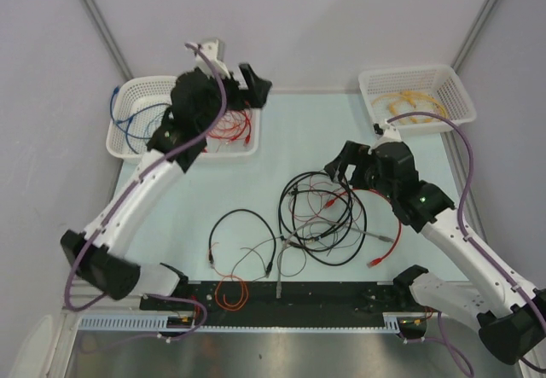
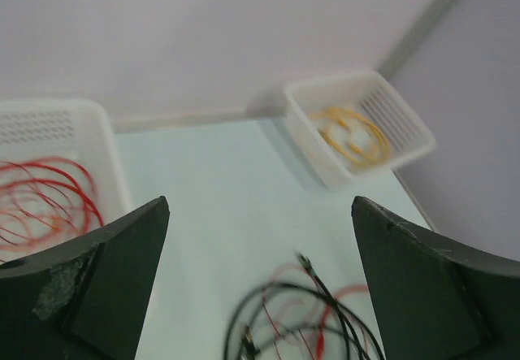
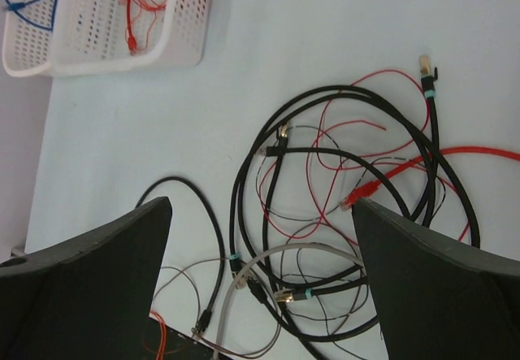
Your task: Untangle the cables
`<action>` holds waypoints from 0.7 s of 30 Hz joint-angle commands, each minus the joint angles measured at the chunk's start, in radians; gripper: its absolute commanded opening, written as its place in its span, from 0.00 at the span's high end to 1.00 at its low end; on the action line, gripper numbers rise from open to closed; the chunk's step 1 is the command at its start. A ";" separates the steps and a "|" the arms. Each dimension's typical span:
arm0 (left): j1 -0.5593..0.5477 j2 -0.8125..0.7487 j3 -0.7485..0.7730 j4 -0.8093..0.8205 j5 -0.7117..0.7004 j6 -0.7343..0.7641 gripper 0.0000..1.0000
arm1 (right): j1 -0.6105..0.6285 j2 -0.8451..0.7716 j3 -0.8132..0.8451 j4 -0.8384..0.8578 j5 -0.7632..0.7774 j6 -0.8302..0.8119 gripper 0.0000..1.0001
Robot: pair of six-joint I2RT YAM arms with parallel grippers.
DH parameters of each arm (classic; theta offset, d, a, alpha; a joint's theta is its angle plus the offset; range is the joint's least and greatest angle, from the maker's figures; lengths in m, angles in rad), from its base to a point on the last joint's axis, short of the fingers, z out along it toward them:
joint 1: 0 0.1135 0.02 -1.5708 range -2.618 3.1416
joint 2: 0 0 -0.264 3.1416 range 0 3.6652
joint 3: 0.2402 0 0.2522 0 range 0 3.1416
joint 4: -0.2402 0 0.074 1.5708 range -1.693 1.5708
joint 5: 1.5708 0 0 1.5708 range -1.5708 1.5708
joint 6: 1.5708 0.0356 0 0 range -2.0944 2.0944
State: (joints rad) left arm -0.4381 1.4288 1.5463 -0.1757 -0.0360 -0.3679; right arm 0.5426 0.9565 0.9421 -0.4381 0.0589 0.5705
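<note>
Left gripper [image 2: 260, 206] gapes in wrist view; overhead, seemingly obscured.

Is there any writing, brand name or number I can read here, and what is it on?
None: no readable words, numbers or logos appear in any view.
The cables, the left basket and the right basket look unmarked.
A green light glows on the right arm, without text.
</note>
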 commanded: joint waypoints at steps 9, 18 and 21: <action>-0.275 -0.555 -0.670 -0.215 -0.116 -0.091 0.01 | 0.068 -0.081 -0.146 0.012 0.010 0.046 0.01; -0.277 -0.645 -0.773 -0.304 -0.228 -0.143 0.00 | 0.118 -0.114 -0.215 0.062 0.090 0.089 0.01; -0.278 -0.594 -0.758 -0.308 -0.225 -0.184 0.00 | 0.126 -0.145 -0.215 0.055 0.117 0.072 0.01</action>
State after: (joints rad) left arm -0.7124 0.7815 0.7502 -0.4698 -0.2295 -0.4923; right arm 0.6548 0.8631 0.7197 -0.4232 0.1108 0.6437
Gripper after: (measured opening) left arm 0.996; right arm 0.992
